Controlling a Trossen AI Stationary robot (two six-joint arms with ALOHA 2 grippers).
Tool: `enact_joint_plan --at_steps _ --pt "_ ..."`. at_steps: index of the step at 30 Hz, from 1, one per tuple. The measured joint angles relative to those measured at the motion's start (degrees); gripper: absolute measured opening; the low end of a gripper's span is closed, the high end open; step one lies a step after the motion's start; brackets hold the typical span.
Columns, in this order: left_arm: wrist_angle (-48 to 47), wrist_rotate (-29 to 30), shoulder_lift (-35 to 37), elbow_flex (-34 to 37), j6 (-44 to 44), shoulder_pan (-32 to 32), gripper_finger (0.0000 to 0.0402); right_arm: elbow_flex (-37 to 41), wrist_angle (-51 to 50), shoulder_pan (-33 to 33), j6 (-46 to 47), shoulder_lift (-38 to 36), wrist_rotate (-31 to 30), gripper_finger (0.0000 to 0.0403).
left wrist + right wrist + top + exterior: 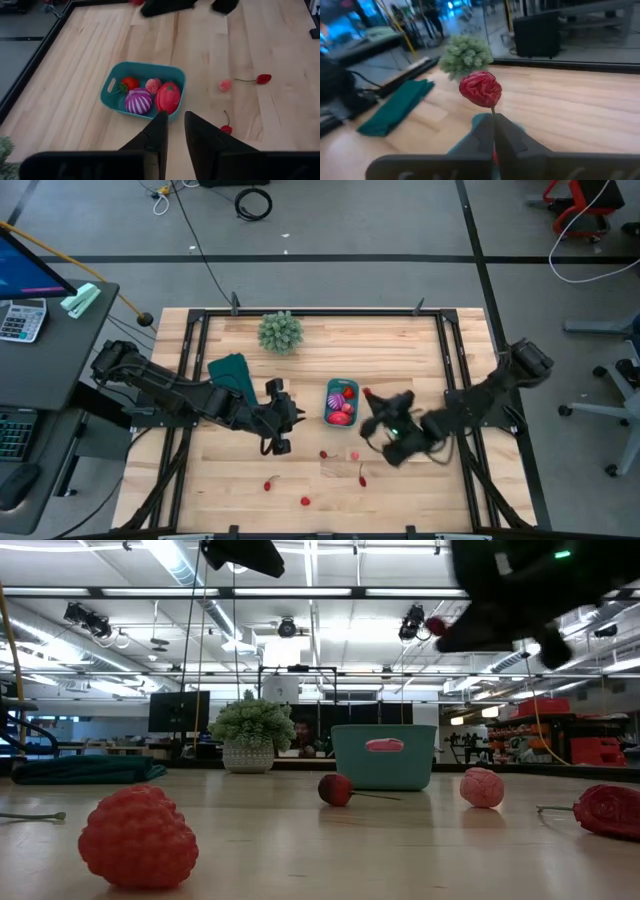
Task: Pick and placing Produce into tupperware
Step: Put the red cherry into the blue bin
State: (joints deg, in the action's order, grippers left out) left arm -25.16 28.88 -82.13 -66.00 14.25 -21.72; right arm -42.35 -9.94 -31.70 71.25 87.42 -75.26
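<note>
I've my right end effector (pixel 493 122) clamped on a red cherry's (pixel 480 88) stem, lifted beside the tupperware (pixel 341 402) for dropping in; left end effector (pixel 173 131) waits nearby, fingers slightly apart.

One tub (pixel 142 85) holding four produce (pixel 168 97) pieces. Five more pieces loose on the desk (pixel 300 480). One red piece (pixel 480 89) in the right hand (pixel 493 131). One plant ball (pixel 280 332). One green cloth (pixel 232 370).

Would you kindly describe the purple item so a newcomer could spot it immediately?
Find the teal tub at the middle of the wooden table. Among the red and pink pieces inside lies the purple ball, the only one striped white and purple.
</note>
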Motion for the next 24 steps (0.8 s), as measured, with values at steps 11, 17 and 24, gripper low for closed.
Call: enact_joint_plan --at_steps 11,17,24 --pt "0.03 0.01 0.00 0.00 -0.57 1.06 0.0075 -0.09 10.07 21.41 -27.98 0.00 43.86 0.0004" --pt "0.03 -0.02 0.00 0.00 -0.57 1.06 0.0067 -0.02 5.73 24.33 -32.97 0.00 50.77 0.0006" --pt "0.03 -0.02 0.00 0.00 -0.47 1.06 0.0072 -0.02 6.31 24.35 -34.31 0.00 53.82 0.0046"
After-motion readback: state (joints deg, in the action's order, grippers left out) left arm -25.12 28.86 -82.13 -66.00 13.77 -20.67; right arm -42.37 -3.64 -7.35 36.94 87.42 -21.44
